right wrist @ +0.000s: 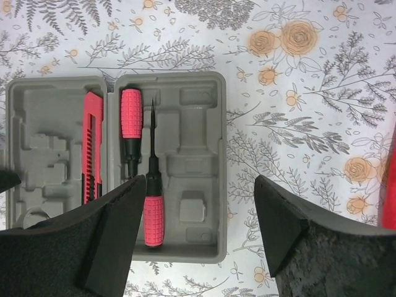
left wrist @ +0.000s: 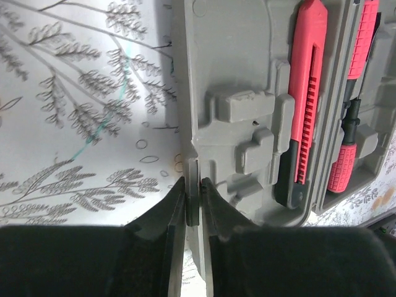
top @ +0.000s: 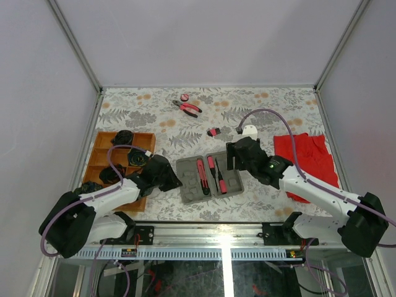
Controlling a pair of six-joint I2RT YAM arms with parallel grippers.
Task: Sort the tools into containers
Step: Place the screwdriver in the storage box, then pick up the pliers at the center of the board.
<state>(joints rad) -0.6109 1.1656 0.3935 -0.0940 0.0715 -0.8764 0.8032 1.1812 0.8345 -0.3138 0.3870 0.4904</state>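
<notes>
The grey case (top: pixel 192 189) lies open in the middle of the table. It holds a red utility knife (right wrist: pixel 93 142) and two screwdrivers with pink-red grips (right wrist: pixel 131 114) (right wrist: pixel 153 210). My left gripper (left wrist: pixel 193 192) is shut on the rim of the case's (left wrist: pixel 241 74) left edge. My right gripper (right wrist: pixel 199 185) hangs open above the case's (right wrist: pixel 198 124) right half, with nothing between its fingers. Pliers (top: pixel 187 107), a pink disc (top: pixel 184 98) and a short bit (top: pixel 214 132) lie on the table behind the case. The wooden tray (top: pixel 143 139) stands at the left.
A red cloth (top: pixel 306 154) lies at the right, and its edge (right wrist: pixel 390 185) shows beside the right finger. Black parts sit in the wooden tray's compartments. Metal frame rails border the flowered tablecloth (top: pixel 272 111).
</notes>
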